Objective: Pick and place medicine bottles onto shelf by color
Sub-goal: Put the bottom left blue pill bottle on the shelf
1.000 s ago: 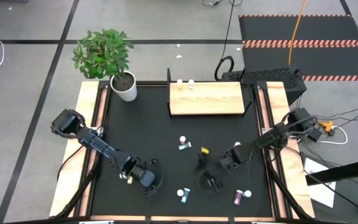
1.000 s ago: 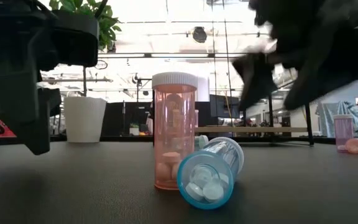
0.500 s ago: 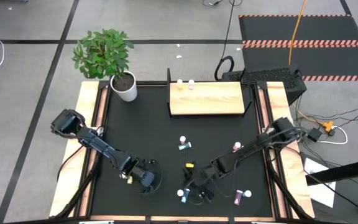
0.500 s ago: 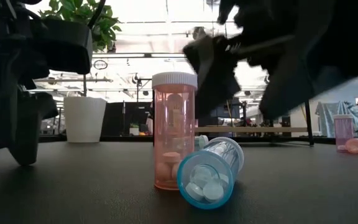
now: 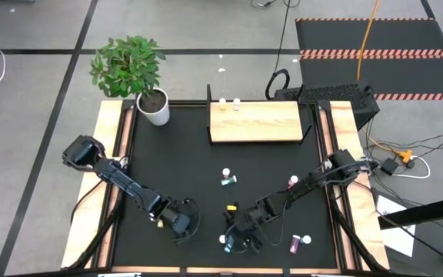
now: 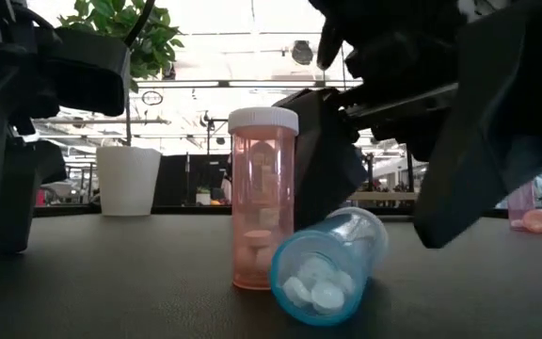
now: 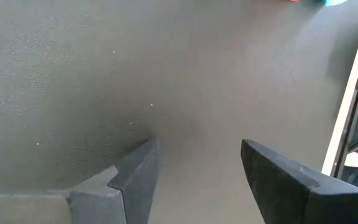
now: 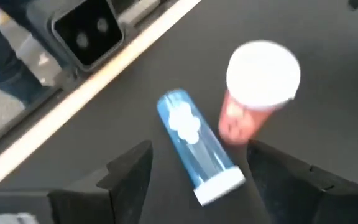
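Right wrist view shows the right gripper (image 8: 194, 171) spread wide, straddling the lying blue bottle (image 8: 199, 151) beside an upright pink bottle (image 8: 253, 93) near the table's front edge, likely to grasp it. The shelf (image 5: 256, 121) sits far back; the left gripper (image 7: 194, 165) idles, jaws apart and empty.

1. Grey floor (image 5: 44, 31) crossed by dark seams around the table.
2. Black mat (image 5: 375, 35) with red-striped edges, an orange cable (image 5: 368, 31) lying across it.
3. Potted plant (image 5: 129, 65) at a table corner.
4. Bright ceiling (image 6: 252, 28) with pipes, seen from table height.
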Robot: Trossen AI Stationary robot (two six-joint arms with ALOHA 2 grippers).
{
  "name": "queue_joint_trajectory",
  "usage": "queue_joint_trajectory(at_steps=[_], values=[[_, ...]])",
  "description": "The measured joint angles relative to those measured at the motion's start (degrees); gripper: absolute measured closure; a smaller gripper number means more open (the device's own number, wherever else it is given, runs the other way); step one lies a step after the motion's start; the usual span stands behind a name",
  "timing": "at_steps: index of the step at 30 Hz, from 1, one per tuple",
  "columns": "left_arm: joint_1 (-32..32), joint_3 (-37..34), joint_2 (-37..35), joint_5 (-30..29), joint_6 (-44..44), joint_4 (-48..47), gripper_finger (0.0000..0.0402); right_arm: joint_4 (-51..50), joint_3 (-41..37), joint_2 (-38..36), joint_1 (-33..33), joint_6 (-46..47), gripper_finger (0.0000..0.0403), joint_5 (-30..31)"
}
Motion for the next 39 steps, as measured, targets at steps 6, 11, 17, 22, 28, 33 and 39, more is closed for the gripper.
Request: queue_joint_trajectory(at_steps=[6, 11, 17, 22, 28, 33, 39], values=[[0.0, 0.0, 0.0, 0.05, -2.13, 0.02, 0.0172, -2.96, -0.03, 0.02, -0.15, -2.55, 0.0196, 0.12], [0.0, 0.0, 0.0, -0.15, -4.22, 0.11, 0.0172, -3.21, -0.98, -0.1, -0.59, -1.8, 0.0233, 0.15], [0.0, 0.0, 0.0, -0.5, -4.81, 0.15, 0.0172, -2.98, -1.14, -0.65, -0.64, 3.06, 0.0275, 0.21], [0.0, -0.03, -0.3, 0.14, -5.97, 0.38, 0.0172, -2.79, -1.16, -2.09, -0.89, 8.24, 0.03, 0.15], [0.11, -0.07, -3.25, 1.51, -6.16, 1.27, 0.0172, -8.7, -1.18, -6.55, -1.05, 10.48, 0.0316, 0.43], [1.72, -0.07, -7.56, 2.25, -6.28, 1.63, 0.0172, -18.26, -1.18, -12.2, -1.6, 13.27, 0.0325, 2.31], [3.06, -0.07, -11.14, -2.99, -3.88, 1.6, 0.0172, -19.43, -1.18, -16.77, 0.73, 13.66, 0.0303, 3.56]])
